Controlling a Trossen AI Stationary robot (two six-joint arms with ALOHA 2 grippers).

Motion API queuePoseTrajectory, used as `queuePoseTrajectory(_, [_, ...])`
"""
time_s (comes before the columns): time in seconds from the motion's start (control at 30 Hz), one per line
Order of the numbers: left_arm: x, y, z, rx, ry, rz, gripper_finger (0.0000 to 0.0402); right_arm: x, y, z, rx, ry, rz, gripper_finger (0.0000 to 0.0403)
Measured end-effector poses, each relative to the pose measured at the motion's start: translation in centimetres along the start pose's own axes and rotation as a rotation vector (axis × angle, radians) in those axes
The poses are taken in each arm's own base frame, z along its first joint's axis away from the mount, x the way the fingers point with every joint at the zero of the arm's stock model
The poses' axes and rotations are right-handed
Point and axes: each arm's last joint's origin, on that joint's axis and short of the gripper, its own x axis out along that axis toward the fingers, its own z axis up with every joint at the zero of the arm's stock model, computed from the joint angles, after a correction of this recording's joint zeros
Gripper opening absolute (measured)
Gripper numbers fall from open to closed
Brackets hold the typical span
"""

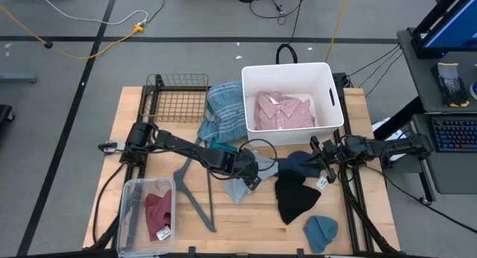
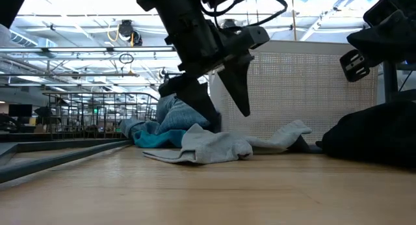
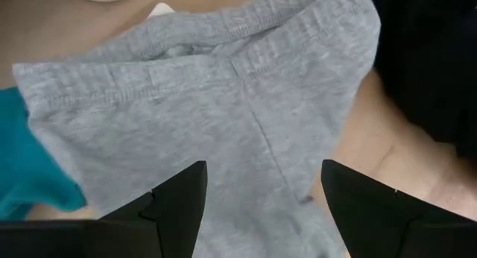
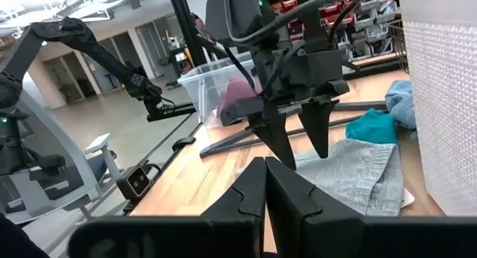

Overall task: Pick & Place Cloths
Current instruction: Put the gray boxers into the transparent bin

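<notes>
- While the left arm reached from the table's left edge toward its middle, the left gripper [image 1: 250, 171] pointed down over the grey cloth [image 1: 240, 188], its two fingers [image 3: 179, 206] spread wide with nothing between them.
- From the low view, those fingers hung just above the grey cloth [image 2: 214, 147]; whether the tips touched the fabric could not be told.
- The left wrist view showed the grey cloth [image 3: 223, 116] lying flat beneath the open fingers, with a teal cloth [image 3: 30, 168] at one side.
- The right arm lay stretched in from the table's right edge, its right gripper [image 1: 317, 150] held above the table near the navy cloth [image 1: 298, 163], fingers pressed together and holding nothing.
- The right wrist view looked past the closed right gripper [image 4: 264, 185] toward the left gripper [image 4: 298, 139] and the grey cloth [image 4: 358, 172].
- The pink button shirt [image 1: 283, 110] lay inside the white tub [image 1: 328, 83] at the table's far side.
- The blue-plaid shirt [image 1: 223, 109] was heaped against the tub's left wall, beside the wire basket [image 1: 179, 101].
- The black beanie [image 1: 294, 194] lay just right of the grey cloth, and the blue beanie [image 1: 320, 232] lay near the table's front edge.
- A maroon cloth [image 1: 158, 213] sat in the clear bin [image 1: 134, 191] at the front left corner.
- The grey hanger bar [image 1: 194, 194] lay on the table between the bin and the grey cloth.
</notes>
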Motion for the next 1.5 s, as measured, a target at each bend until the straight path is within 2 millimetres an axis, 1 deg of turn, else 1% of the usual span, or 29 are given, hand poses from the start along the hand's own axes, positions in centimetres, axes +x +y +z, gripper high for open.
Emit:
queuePoseTrajectory(0.17, [1.4, -0.1, -0.3, -0.005, -0.005, -0.01, 0.0269, 0.1, 0.0, -0.1, 0.002, 0.012, -0.004, 0.0004])
queuePoseTrajectory(0.23, [2.2, 0.1, -0.6, -0.005, 0.011, 0.01, 0.0269, 0.1, -0.1, -0.1, 0.002, 0.017, -0.007, 0.0004])
queuePoseTrajectory(0.4, [3.4, 0.5, -1.3, -0.051, 0.033, 0.063, 0.0268, 0.2, -0.1, -0.3, 0.017, 0.036, -0.014, 0.0004])
queuePoseTrajectory(0.5, [4.0, 0.6, -1.6, -0.066, 0.046, 0.077, 0.0257, 0.3, -0.2, -0.4, 0.036, 0.048, -0.018, 0.0004])
queuePoseTrajectory(0.57, [4.1, 0.7, -1.6, -0.08, 0.048, 0.082, 0.0234, 0.3, -0.2, -0.4, 0.038, 0.054, -0.018, 0.0004])
queuePoseTrajectory(0.63, [4.2, 0.7, -1.6, -0.087, 0.045, 0.078, 0.02, 0.4, -0.2, -0.5, 0.039, 0.06, -0.02, 0.0004])
queuePoseTrajectory(0.73, [4.2, 0.5, -1.6, -0.079, 0.036, 0.065, 0.0137, 0.4, -0.2, -0.5, 0.039, 0.062, -0.021, 0.0004])
queuePoseTrajectory(0.9, [4.4, -0.1, -1.5, -0.076, 0.027, -0.003, 0.0026, 0.4, -0.2, -0.5, 0.043, 0.061, -0.021, 0.0004])
queuePoseTrajectory(0.93, [4.4, -0.2, -1.4, -0.08, 0.029, -0.022, 0.0015, 0.4, -0.2, -0.5, 0.043, 0.061, -0.021, 0.0004])
queuePoseTrajectory(1.0, [4.4, -0.4, -1.4, -0.084, 0.028, -0.048, 0.0014, 0.4, -0.2, -0.5, 0.043, 0.061, -0.021, 0.0004])
queuePoseTrajectory(1.1, [3.8, -0.7, -1.2, -0.088, 0.045, -0.089, 0.0019, 0.4, -0.2, -0.5, 0.049, 0.06, -0.021, 0.0004])
queuePoseTrajectory(1.2, [2.1, -1.2, -0.7, -0.079, 0.029, -0.133, 0.0007, 0.4, -0.2, -0.5, 0.065, 0.06, -0.021, 0.0004])
queuePoseTrajectory(1.37, [-2.5, -2.2, 0.6, -0.039, -0.076, -0.212, 0.0005, 0.4, -0.2, -0.5, 0.065, 0.062, -0.018, 0.0004])
queuePoseTrajectory(1.5, [-7.6, -2.9, 1.5, -0.001, -0.198, -0.279, 0.0005, 0.4, -0.2, -0.5, 0.063, 0.062, -0.017, 0.0004])
